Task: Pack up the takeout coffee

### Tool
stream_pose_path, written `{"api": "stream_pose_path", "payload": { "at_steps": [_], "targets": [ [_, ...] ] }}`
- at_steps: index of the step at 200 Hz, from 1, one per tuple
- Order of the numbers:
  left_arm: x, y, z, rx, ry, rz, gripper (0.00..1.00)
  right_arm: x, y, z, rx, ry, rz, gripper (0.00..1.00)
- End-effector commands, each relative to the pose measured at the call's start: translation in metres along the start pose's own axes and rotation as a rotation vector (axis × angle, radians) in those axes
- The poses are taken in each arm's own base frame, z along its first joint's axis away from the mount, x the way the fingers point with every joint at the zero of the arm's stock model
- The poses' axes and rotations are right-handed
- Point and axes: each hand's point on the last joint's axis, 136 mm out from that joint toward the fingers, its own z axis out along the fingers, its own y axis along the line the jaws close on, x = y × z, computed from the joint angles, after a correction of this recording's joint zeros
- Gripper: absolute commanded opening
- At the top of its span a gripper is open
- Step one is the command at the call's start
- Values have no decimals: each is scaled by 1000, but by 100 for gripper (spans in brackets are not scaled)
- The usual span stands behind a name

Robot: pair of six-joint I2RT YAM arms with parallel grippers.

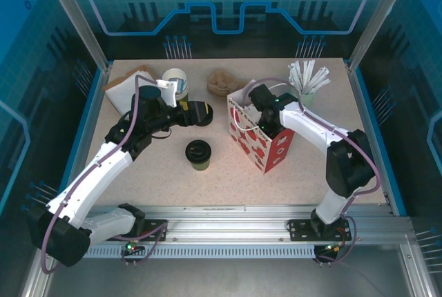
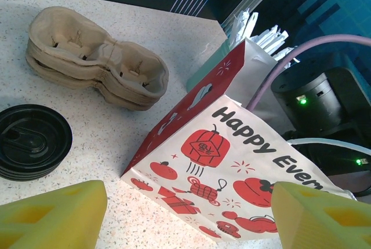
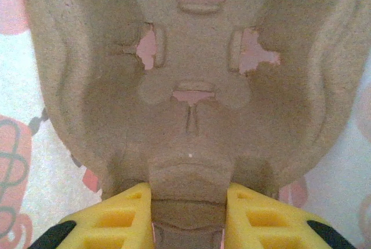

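Coffee cup [image 1: 198,153] on table [image 1: 290,186], left fingers [image 2: 52,214] wide apart, empty, right fingers [image 3: 116,223] pinching pulp carrier [image 3: 191,87] inside bag [image 1: 266,146]

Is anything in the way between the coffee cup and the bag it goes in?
Nothing sits on the table between the coffee cup and the red-and-white bag. But the right gripper is down in the bag's open top, holding a cardboard cup carrier there, so the way in looks blocked for now.
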Motion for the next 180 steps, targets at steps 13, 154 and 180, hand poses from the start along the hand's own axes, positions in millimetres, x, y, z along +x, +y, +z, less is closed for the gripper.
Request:
{"api": "stream_pose_path", "payload": {
  "at_steps": [13, 154, 180],
  "targets": [
    [0, 1, -3, -4, -9, 0, 76, 1, 7, 19, -18, 7, -22, 31],
    [5, 2, 1, 5, 7, -7, 76, 10, 6, 41, -13, 27, -12, 43],
    [5, 2, -1, 4, 4, -6, 76, 5, 5, 32, -7, 21, -17, 47]
  ]
}}
